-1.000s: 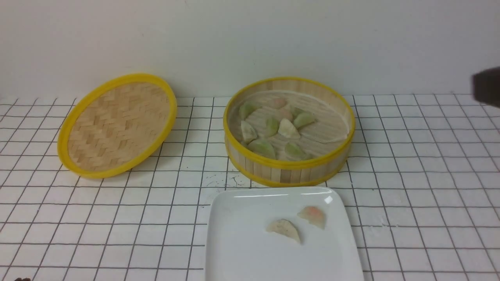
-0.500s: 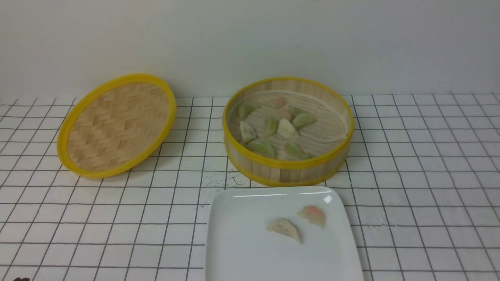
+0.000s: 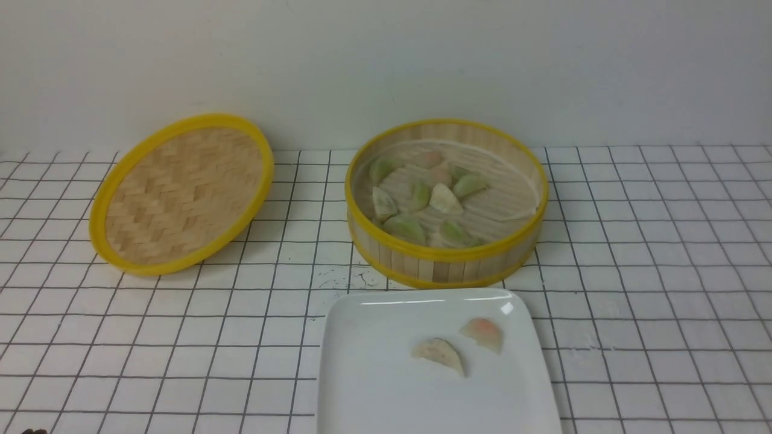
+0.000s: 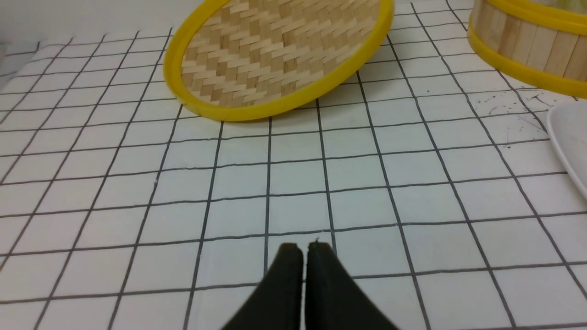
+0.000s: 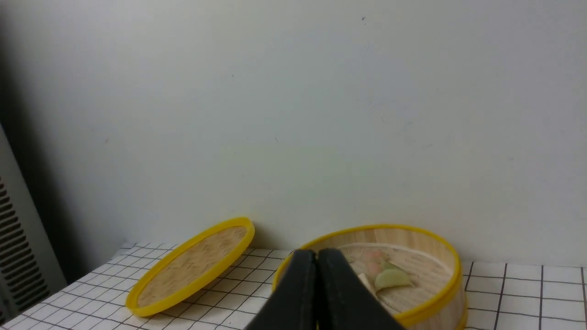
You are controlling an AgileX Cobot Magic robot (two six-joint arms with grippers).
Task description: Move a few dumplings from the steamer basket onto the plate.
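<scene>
Looking outward from my side, I see my left hand low over the gridded tabletop, its fingers pressed together on nothing. My right hand is closed and empty too, pointing toward the basket. Nearest me sits the plate, carrying a whitish dumpling and, just beside it to the right, a pink-tinted dumpling. Behind the plate stands the steamer basket, holding more dumplings, mostly pale green, clustered in its left half. Left of it, the woven lid rests tilted, far edge raised toward the wall.
</scene>
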